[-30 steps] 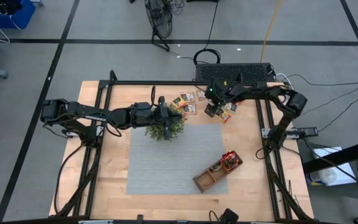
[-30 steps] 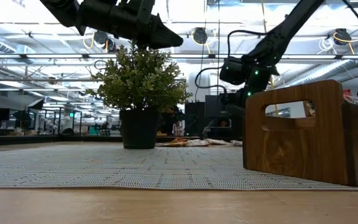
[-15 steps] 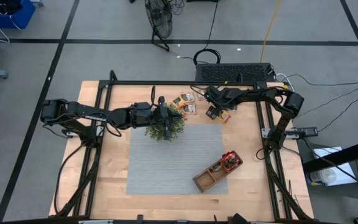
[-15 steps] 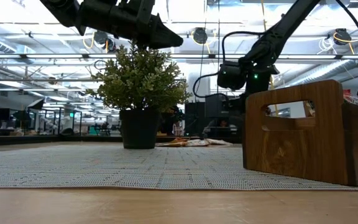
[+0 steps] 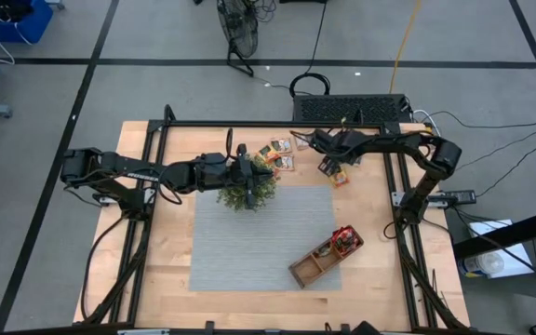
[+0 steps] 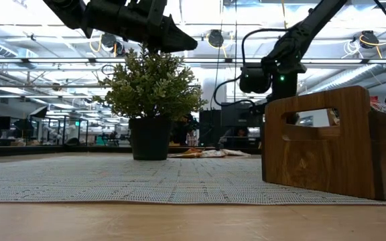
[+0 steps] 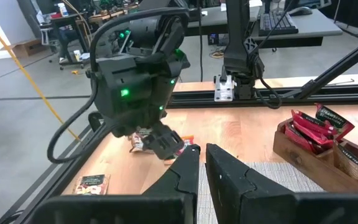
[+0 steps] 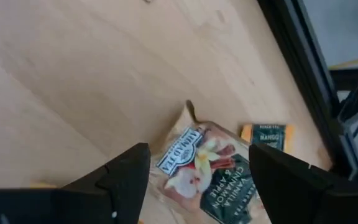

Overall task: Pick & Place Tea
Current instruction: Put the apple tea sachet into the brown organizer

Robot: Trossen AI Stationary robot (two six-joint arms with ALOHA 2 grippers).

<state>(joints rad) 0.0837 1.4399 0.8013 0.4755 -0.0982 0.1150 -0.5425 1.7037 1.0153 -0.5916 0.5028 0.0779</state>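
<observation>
The right gripper [image 5: 316, 140] hangs with its two dark fingers [image 8: 126, 171] spread wide and nothing between them, above the loose tea sachets at the far edge of the light wooden table [image 5: 175, 270]; between its fingers the right wrist view shows a pale flat sachet printed with flowers and cinnamon [image 8: 207, 168] lying on the bare wood, with a small orange sachet [image 8: 264, 135] just beside it. More small flat square tea sachets [image 5: 277, 154], orange and dark, lie scattered along that far edge, beyond the grey woven mat [image 5: 249, 242] that covers the table's middle. The left gripper [image 5: 270, 170], its fingers [image 7: 229, 171] drawn nearly together and holding nothing, hovers over the small green potted plant [image 5: 247, 191] at the mat's far edge. Near the mat's right near corner sits the brown three-compartment wooden tray [image 5: 310, 265], set at a slant, with several red sachets [image 5: 344, 242] standing in its end compartment nearest the table's right edge.
</observation>
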